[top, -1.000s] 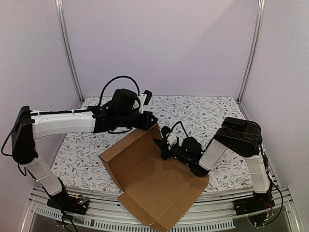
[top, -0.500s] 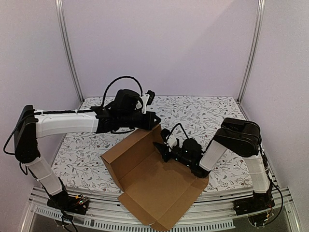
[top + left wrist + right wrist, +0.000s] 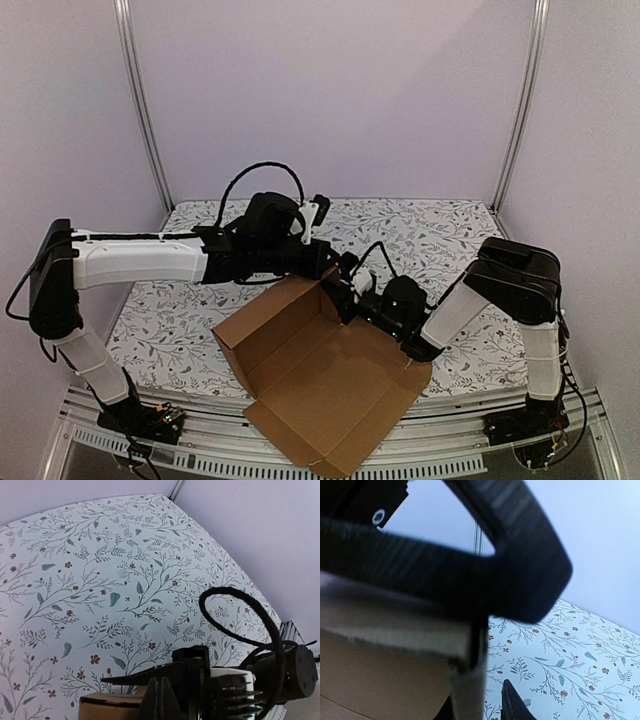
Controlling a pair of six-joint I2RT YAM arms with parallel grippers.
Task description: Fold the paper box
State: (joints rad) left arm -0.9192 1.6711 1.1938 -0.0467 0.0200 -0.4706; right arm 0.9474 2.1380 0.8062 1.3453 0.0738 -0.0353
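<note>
paper box (image 3: 330,385): long axis far-left to near-right | left claw (image 3: 329,262) clenched at corner | right claw (image 3: 347,298): cannot tell

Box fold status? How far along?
Early. Done: the paper box has its far-left wall raised. In hand: left gripper, shut, and right gripper sit at that wall's right corner. Left: near panel lies flat; other walls not up.

I see open room over the flowered table (image 3: 440,228) along the far edge and at far right. The middle is blocked: the left arm (image 3: 140,258) lies across from the left, and the left gripper (image 3: 332,264) and right gripper (image 3: 347,295) crowd the raised far corner of the paper box (image 3: 330,385). That box fills the near centre, the right arm (image 3: 455,308) barring its right side.
</note>
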